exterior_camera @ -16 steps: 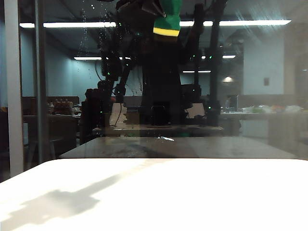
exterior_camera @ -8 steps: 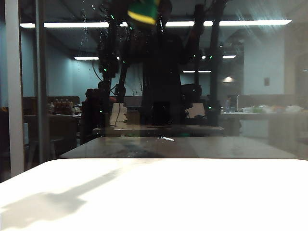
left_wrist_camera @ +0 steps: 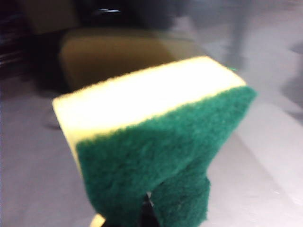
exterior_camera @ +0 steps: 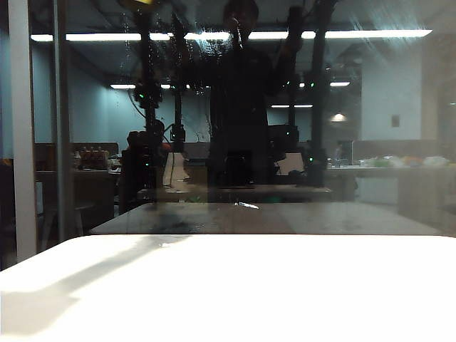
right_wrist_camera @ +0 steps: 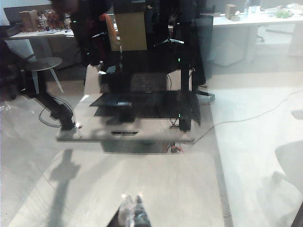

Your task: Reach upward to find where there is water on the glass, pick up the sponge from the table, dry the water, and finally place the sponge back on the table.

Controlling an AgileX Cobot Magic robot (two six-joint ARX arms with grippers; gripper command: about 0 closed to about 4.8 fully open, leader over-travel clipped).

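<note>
The dark glass (exterior_camera: 235, 128) rises behind the white table (exterior_camera: 249, 292), with pale water (exterior_camera: 206, 35) streaks high on the pane. The left tool (left_wrist_camera: 144, 210) is clenched on the sponge (left_wrist_camera: 156, 142) — held aloft near the glass. The right tool (right_wrist_camera: 132, 208) — pinched together, holding nothing — faces the pane.

Dim mirrored room, long ceiling light strips (exterior_camera: 370, 33), pale blue wall (exterior_camera: 388, 100), cluttered desks (exterior_camera: 399, 167)
</note>
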